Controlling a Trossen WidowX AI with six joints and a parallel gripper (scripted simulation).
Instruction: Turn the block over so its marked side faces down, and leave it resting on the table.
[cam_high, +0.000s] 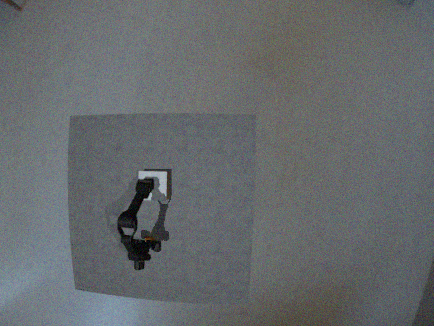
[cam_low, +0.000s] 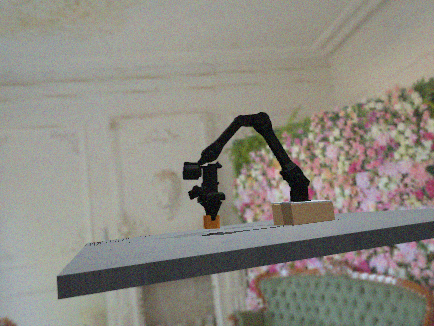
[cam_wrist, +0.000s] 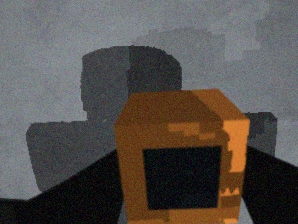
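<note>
Exterior, left to right: my gripper (cam_high: 151, 243) (cam_low: 212, 218) (cam_wrist: 179, 153) clamped on 1 orange block (cam_high: 150, 239) (cam_low: 207, 223) (cam_wrist: 132, 165) between its fingertips, dark square (cam_wrist: 182, 178) up, over gray table (cam_high: 210, 150) (cam_low: 150, 251); tan box (cam_high: 163, 176) (cam_low: 311, 213) under arm base; green chair (cam_low: 345, 300) beyond.

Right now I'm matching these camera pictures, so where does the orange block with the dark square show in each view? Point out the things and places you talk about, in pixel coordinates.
Top: a small orange sliver, left of centre, low (cam_high: 150, 239).
Exterior: near the centre, below the middle (cam_low: 207, 223).
Wrist: large, bottom, right of centre (cam_wrist: 182, 160).
Shared landmark: the grey table top (cam_high: 215, 165) (cam_low: 150, 255) (cam_wrist: 30, 60).
</note>
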